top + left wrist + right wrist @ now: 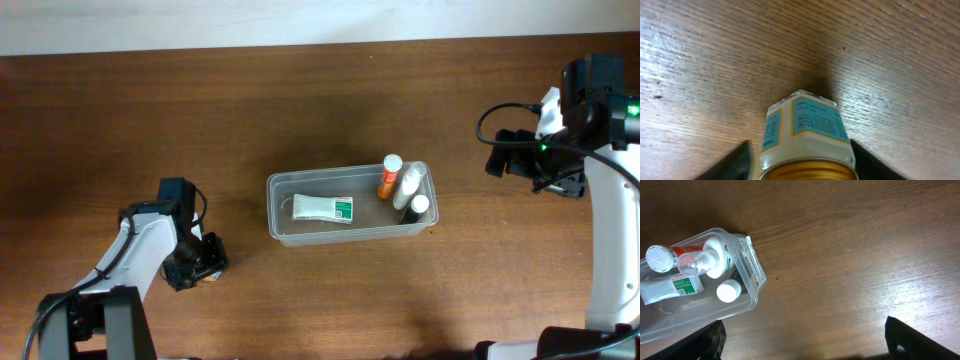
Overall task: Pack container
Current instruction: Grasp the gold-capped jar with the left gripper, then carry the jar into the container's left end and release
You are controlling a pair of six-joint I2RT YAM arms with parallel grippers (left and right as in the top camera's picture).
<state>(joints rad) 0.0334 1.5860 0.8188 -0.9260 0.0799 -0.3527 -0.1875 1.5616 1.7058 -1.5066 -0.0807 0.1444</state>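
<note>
The container (283, 186), a clear shallow tub, stands mid-table. It holds a white and green tube (322, 208), an orange bottle (386, 178), a white pump bottle (408, 184) and a dark white-capped bottle (416, 208). It also shows in the right wrist view (747, 260). My left gripper (195, 262) is low at the table, left of the tub. In the left wrist view its fingers (802, 162) flank a white jar (807, 127) with a blue label and gold lid; a thin gap shows on the left side. My right gripper (805, 345) is open and empty, right of the tub.
The brown wooden table (300, 110) runs to a pale strip along the far edge (300, 20). The right arm (610, 230) and its cables stand at the right edge. The left arm's base (100, 320) sits at the bottom left.
</note>
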